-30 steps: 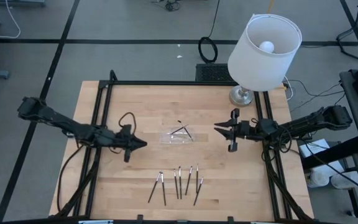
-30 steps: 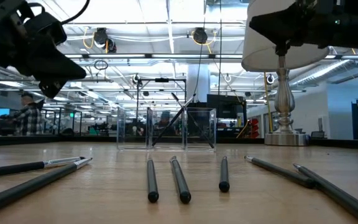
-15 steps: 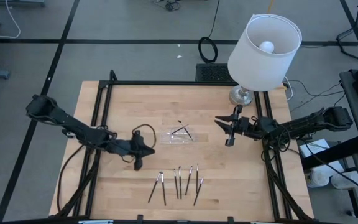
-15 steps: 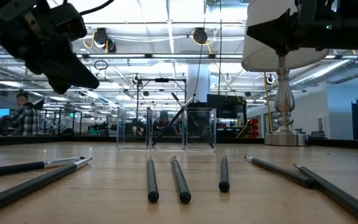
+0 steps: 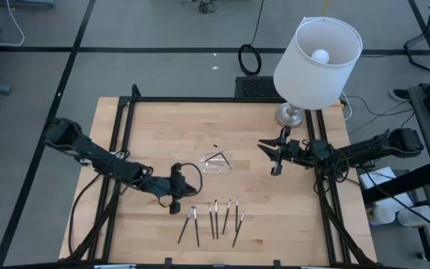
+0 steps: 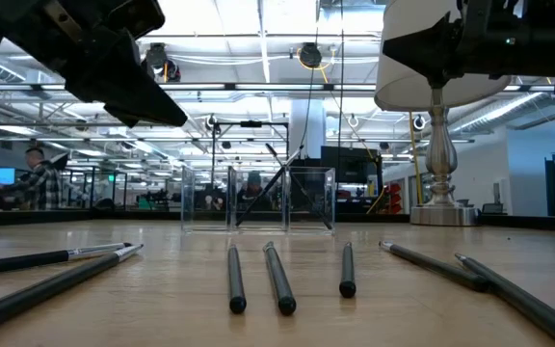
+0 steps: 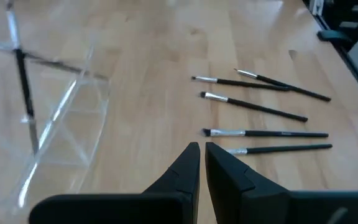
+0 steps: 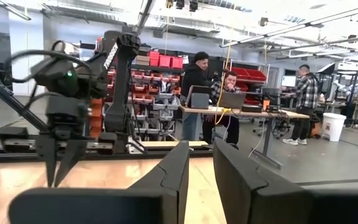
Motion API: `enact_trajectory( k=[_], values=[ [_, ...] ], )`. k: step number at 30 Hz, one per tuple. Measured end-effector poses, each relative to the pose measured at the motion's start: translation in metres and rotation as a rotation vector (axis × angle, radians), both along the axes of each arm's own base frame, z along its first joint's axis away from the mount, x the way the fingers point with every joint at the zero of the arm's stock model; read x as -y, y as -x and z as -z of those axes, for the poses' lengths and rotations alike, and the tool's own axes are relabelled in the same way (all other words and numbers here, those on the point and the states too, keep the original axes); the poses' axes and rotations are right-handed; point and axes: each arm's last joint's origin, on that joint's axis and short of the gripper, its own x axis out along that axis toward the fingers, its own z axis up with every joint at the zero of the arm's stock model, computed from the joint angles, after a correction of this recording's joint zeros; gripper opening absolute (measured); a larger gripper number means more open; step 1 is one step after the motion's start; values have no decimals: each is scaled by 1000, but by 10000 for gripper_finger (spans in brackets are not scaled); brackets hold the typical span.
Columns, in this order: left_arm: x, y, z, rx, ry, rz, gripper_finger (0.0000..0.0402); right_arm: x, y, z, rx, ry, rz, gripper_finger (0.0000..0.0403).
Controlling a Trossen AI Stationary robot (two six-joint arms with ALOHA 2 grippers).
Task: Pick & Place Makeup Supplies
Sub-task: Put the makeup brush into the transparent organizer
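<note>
Several thin dark makeup sticks (image 5: 215, 220) lie flat side by side on the wooden table near its front edge; they also show as the sticks (image 7: 260, 106) ahead of my left fingers. Two more sticks lean inside the clear tray (image 5: 216, 161) at the table's middle. My left gripper (image 5: 175, 207) hovers just left of and above the row, slanting down, its fingers (image 7: 185, 163) all but closed on nothing. My right gripper (image 5: 262, 147) hangs in the air right of the tray, its fingers a narrow gap apart, holding nothing.
A white-shaded lamp (image 5: 316, 60) stands on its metal base (image 5: 290, 113) at the far right corner. Black frame rails (image 5: 122, 149) run along the table's left and right sides. Bare wood lies between the tray and the row of sticks. People sit in the room beyond.
My left gripper has swung toward the table's right and near edge, from left of the tray to just beside the row of sticks, rolling as it went and staying closed. My right gripper has kept its place, turning slightly.
</note>
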Motion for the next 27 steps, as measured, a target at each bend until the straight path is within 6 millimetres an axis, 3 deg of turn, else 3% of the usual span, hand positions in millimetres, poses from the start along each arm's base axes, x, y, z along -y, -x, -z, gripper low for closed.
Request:
enact_trajectory(
  k=[4, 7, 13, 19, 27],
  values=[
    [11, -14, 1, -64, 96, 88, 31, 0, 0, 0, -2, 0, 0, 65],
    [17, -27, 5, -85, 57, 144, 31, 0, 0, 0, -4, 8, 1, 65],
    [20, -48, 12, -82, -81, 46, 31, 0, 0, 0, -5, 21, 5, 65],
    [19, -69, 9, -73, -37, 47, 31, 0, 0, 1, -5, -19, -1, 65],
    [20, -75, 23, -123, -51, 63, 31, 0, 0, 1, -14, 14, 9, 65]
  ],
)
